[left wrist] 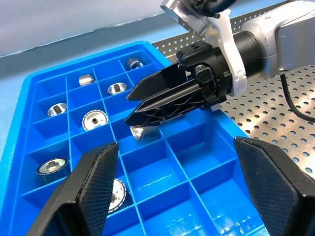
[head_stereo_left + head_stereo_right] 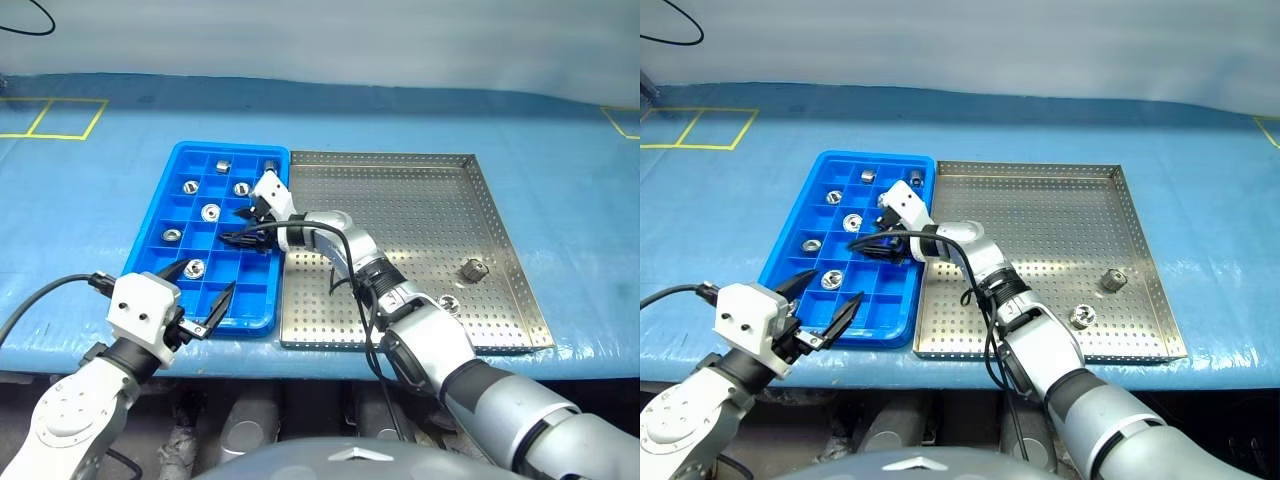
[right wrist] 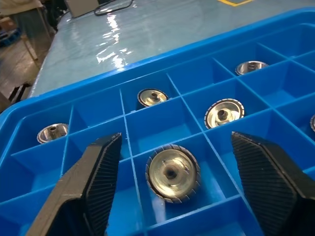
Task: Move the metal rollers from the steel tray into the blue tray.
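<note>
The blue tray (image 2: pixel 160 255) is seen on the left of the table, with the steel tray (image 2: pixel 500 300) touching it on the right. The right gripper (image 2: pixel 238 226) is reached across from the steel tray over the middle of the blue tray, pointing left and nearly level. Its fingers (image 3: pixel 88 191) are spread apart and nothing is held between them. In the right wrist view a metal roller (image 3: pixel 172 173) is seen lying in a compartment directly between and just below the two fingers, free of both. In the left wrist view the same roller (image 1: pixel 140 132) is partly hidden under the tips of the right gripper (image 1: pixel 134 105).

Other rollers are spread through the blue tray: two in the far row (image 2: pixel 223 164) (image 2: pixel 270 166), two in the next row (image 2: pixel 190 186) (image 2: pixel 241 188), one further in (image 2: pixel 210 211), one toward the left side (image 2: pixel 172 236), and one in a near compartment (image 2: pixel 195 267).

Two rollers are left on the steel tray, both toward its near right part: one (image 2: pixel 473 268) and another nearer (image 2: pixel 450 301), just beside the right forearm.

The left gripper (image 2: pixel 204 297) is held over the near edge of the blue tray, its fingers wide apart and empty, the nearest tray roller lying just beyond them.
</note>
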